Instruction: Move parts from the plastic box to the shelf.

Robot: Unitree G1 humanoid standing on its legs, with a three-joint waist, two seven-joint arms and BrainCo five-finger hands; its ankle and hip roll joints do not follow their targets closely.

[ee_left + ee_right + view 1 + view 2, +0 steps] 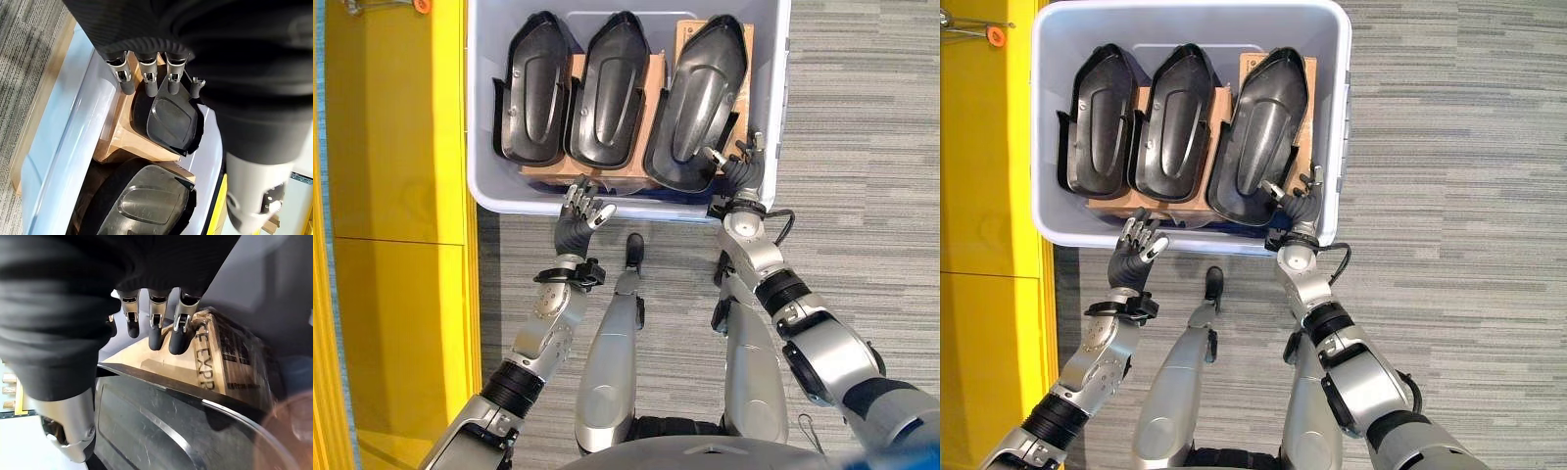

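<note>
A pale blue plastic box [480, 147] stands on the floor ahead of me. Three black moulded parts lie side by side in it on brown blocks [651, 93]: a left part [536, 88], a middle part [610, 88] and a larger right part [698, 103]. My left hand [582, 211] hovers at the box's near rim, open and holding nothing; its fingers [146, 73] point toward the middle part. At the near right corner my right hand [741, 176] is open, its fingers [156, 328] over the brown block beside the right part [161, 421].
A yellow shelf unit [391, 196] runs along the left side, close against the box. Grey striped carpet [862, 147] lies to the right of the box and in front of it.
</note>
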